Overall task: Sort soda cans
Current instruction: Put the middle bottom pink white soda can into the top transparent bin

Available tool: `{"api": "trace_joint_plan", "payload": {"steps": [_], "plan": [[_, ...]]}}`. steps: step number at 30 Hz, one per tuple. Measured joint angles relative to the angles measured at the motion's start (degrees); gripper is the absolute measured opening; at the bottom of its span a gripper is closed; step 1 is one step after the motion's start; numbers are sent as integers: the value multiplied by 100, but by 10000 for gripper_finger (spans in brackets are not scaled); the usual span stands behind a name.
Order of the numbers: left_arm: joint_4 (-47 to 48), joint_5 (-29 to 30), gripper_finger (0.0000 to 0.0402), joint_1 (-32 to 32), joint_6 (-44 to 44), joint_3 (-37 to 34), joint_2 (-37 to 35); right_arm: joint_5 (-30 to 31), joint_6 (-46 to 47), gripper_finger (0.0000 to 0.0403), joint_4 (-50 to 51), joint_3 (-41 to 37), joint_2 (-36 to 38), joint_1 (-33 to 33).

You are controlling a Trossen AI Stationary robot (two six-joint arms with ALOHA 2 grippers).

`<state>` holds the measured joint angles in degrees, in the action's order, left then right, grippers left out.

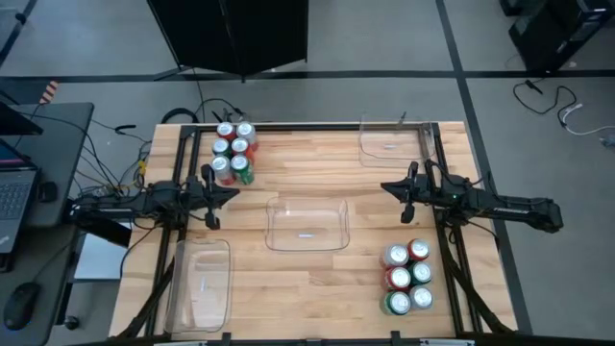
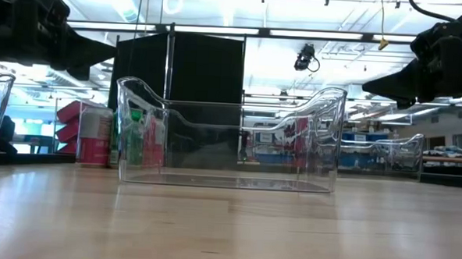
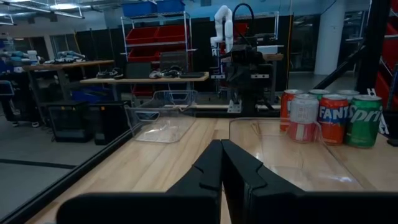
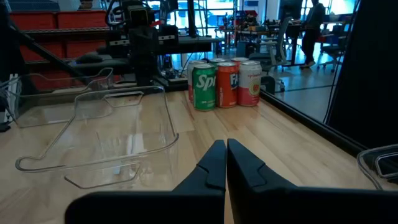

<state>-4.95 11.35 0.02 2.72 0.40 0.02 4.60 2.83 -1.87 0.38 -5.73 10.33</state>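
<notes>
On table, two six-can clusters (image 1: 233, 152)

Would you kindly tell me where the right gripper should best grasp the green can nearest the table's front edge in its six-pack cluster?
Grip the green can across its round body, near mid-height or upper part, coming from above or the open table side toward the centre. It stands upright, with neighbours touching behind and beside, so that side looks freest. The right gripper, shut, must open first.

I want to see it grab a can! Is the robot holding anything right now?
No, nothing is held. The left gripper and the right gripper both have their jaws shut on nothing, well away from the soda cans.
</notes>
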Motion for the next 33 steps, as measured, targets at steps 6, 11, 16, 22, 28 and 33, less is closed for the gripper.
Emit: {"api": "trace_joint_plan", "payload": {"steps": [6,11,16,22,28,33], "plan": [[6,0,11,0,0,0,0,7,0,2,-676,1,-1,0],[11,0,11,0,0,-1,1,6,-32,2,-1348,1,1,0],[-34,0,11,-1,20,0,1,203,-6,2,-1813,1,-40,45],[-372,0,11,-1,181,0,1,271,321,5,-1881,177,-511,153],[-386,1,11,-1,188,0,1,-225,602,29,-473,1245,-1413,62],[-387,2,11,-1,179,0,1,-307,777,67,1591,2604,-2301,-323]]}}
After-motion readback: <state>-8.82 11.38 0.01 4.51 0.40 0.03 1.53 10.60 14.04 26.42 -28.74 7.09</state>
